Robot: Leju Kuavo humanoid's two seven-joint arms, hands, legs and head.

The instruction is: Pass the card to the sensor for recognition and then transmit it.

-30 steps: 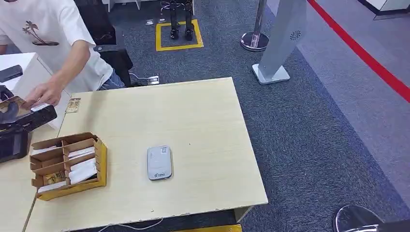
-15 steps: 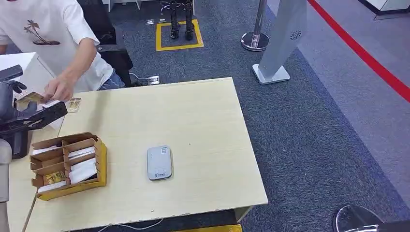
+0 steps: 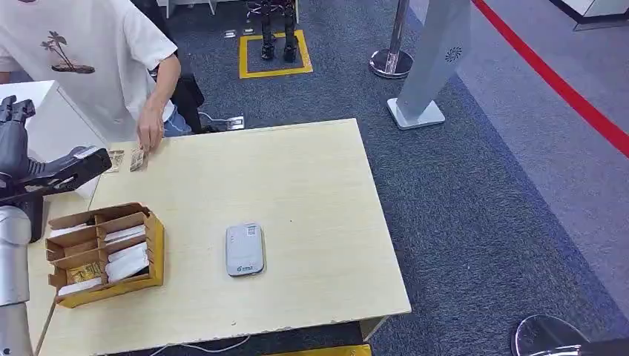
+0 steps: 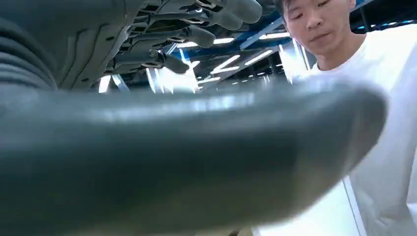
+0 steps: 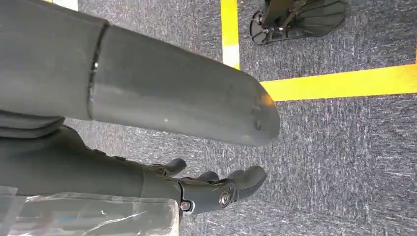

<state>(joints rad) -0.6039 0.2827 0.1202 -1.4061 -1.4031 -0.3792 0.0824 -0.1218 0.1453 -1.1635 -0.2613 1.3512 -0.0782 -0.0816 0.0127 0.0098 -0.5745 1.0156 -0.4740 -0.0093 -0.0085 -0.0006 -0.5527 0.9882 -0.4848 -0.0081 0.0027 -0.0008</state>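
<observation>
Hovering at the near-left edge of the pale wooden surface (image 3: pixel 297 185), the left robot hand (image 3: pixel 52 174) is raised toward the person (image 3: pixel 81 52), its dark fingers apart and nothing in them, which suggests the handover is done. The card (image 3: pixel 138 159), a small flat patterned rectangle, lies at the far-left edge under the person's hand (image 3: pixel 150 133), beside another card (image 3: pixel 113 160) and well apart from the rounded grey plastic sensor (image 3: pixel 245 249) and the compartmented cardboard box (image 3: pixel 104 254) of spare cards. Hanging over speckled carpet (image 5: pixel 344 147), the right robot hand (image 5: pixel 216 189) is open and holds nothing.
</observation>
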